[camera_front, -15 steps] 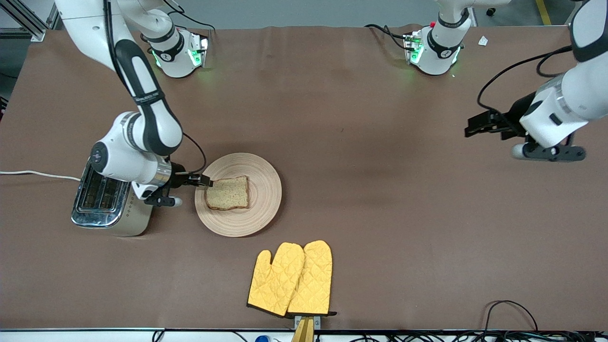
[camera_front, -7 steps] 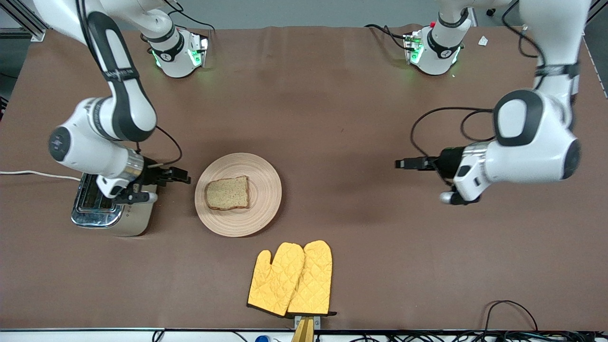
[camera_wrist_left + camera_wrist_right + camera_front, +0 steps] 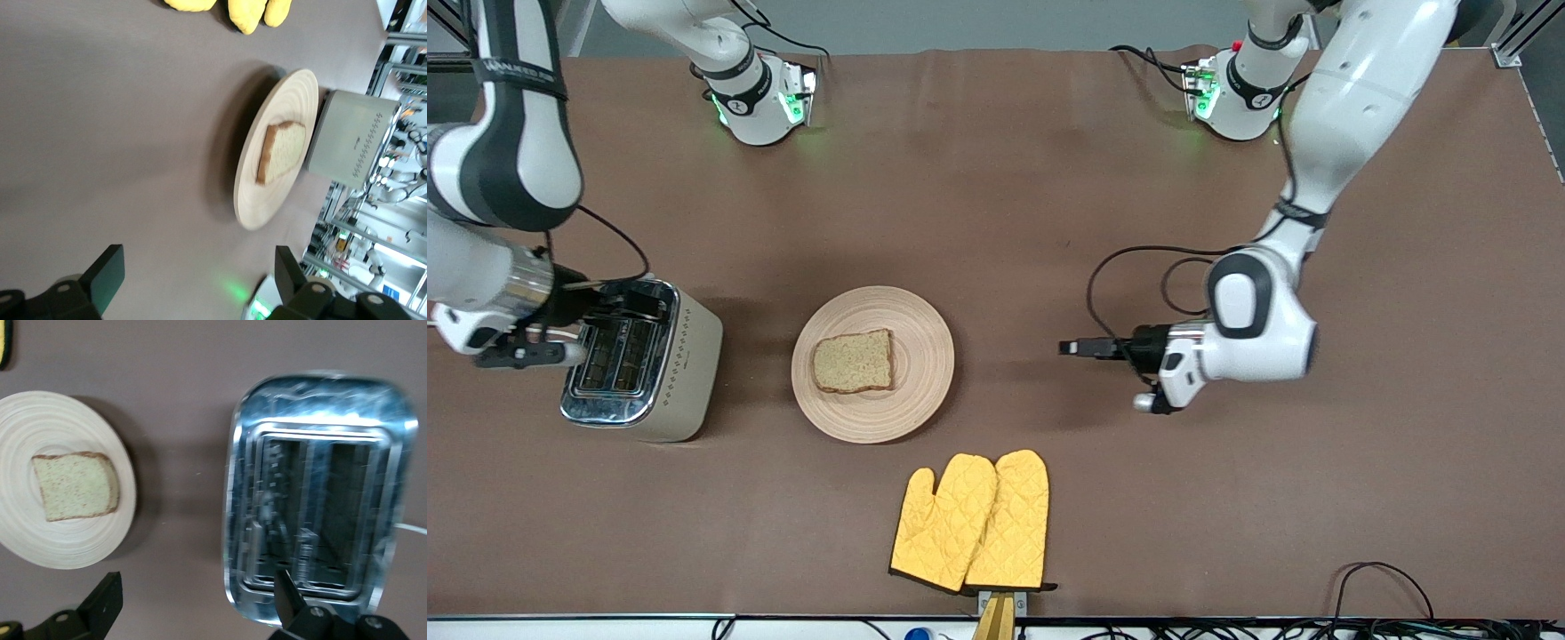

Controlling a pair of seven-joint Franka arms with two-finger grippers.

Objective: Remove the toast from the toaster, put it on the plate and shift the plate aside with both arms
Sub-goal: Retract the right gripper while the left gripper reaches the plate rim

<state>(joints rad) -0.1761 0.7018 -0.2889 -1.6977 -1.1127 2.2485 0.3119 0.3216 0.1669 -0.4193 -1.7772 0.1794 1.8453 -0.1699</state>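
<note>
Toast (image 3: 853, 361) is laid on plate (image 3: 873, 364); plate shift pending. Left hand (image 3: 1079, 347) released, beside plate; right hand (image 3: 618, 296) released, over toaster (image 3: 640, 360).

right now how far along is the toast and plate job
Done: the toast lies flat on the plate, and both slots of the toaster look empty. In hand: nothing is held. The right gripper is open over the toaster, and the left gripper is open over bare table toward the left arm's end from the plate. Left: moving the plate aside with the left arm.
</note>
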